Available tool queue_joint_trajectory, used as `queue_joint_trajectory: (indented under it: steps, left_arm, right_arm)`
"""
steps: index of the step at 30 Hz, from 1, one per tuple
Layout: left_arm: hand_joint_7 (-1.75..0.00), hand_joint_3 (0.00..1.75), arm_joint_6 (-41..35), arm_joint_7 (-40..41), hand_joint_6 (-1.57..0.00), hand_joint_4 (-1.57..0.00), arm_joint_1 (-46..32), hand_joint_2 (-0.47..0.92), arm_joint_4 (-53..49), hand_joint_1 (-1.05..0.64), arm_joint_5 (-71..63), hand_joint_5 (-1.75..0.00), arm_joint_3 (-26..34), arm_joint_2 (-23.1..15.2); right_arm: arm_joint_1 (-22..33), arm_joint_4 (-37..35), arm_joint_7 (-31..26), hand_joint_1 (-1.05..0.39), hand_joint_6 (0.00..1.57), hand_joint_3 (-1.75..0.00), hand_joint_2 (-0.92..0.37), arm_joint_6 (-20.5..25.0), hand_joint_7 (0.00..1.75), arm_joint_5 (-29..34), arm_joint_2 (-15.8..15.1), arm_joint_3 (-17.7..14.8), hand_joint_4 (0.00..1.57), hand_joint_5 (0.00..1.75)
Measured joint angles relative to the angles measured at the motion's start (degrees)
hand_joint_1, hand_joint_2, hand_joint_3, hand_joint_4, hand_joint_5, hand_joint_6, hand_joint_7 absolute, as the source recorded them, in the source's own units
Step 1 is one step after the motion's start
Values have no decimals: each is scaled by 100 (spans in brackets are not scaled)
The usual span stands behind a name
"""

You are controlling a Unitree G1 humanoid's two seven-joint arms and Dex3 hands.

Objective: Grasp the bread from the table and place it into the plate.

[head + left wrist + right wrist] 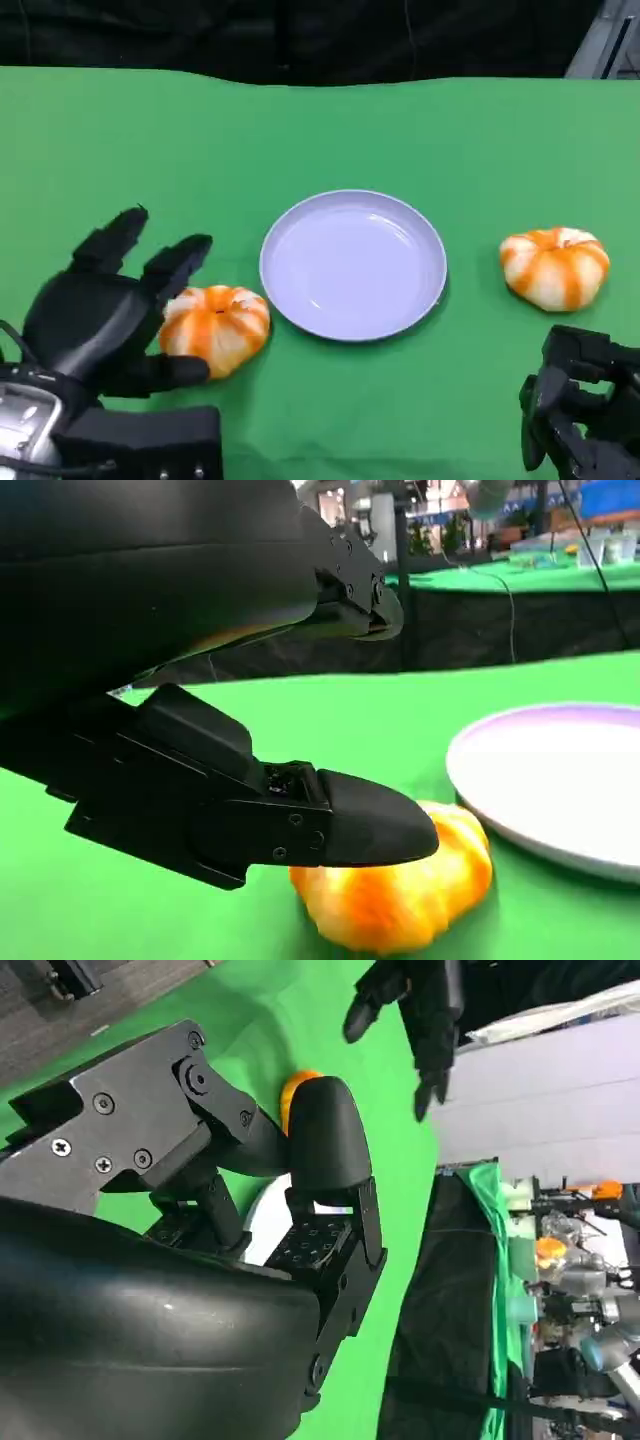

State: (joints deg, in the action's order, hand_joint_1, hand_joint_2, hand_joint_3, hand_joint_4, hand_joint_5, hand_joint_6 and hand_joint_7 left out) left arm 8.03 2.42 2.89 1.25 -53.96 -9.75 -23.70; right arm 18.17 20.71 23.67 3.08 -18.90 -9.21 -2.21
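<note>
An orange-and-white striped bread lies on the green table just left of the pale lilac plate. My left hand hovers above and to the left of it: the thumb is toward its near side and the fingers reach past its far-left side, spread apart. In the left wrist view the thumb hangs just over the bread, with the plate beyond. A second bread sits right of the plate. My right hand hovers at the near right, holding nothing.
The green table runs back to a dark curtain. The right wrist view looks across my right hand to the first bread and my left hand.
</note>
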Motion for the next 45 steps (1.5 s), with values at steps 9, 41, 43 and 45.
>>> queue_joint_trajectory:
  steps: [9, 41, 43, 45]
  left_arm:
    - [0, 51, -216, -173, -17, 0, 130, 92, -333, -99, 47, 0, -330, -32]
    - [-1, 53, -320, 667, -20, 0, 2030, 92, -3659, -98, 614, 0, -1561, 592]
    - [-1, 52, -349, 667, -20, 0, 2001, 92, -3606, -97, 637, 0, -1577, 592]
    - [-1, 52, -370, 667, -21, 0, 1967, 92, -3592, -96, 649, 0, -1610, 591]
  right_arm:
    - [16, 9, -15, -5, 87, -126, -50, 2, 148, -8, 1, 20, 96, 166]
    - [307, 470, -152, -6, 86, -123, -53, 105, 147, -81, 15, 87, 93, 169]
    - [308, 472, -153, -6, 86, -124, -53, 116, 148, -82, 15, 87, 93, 169]
    - [308, 472, -154, -6, 86, -125, -52, 123, 148, -82, 16, 87, 93, 169]
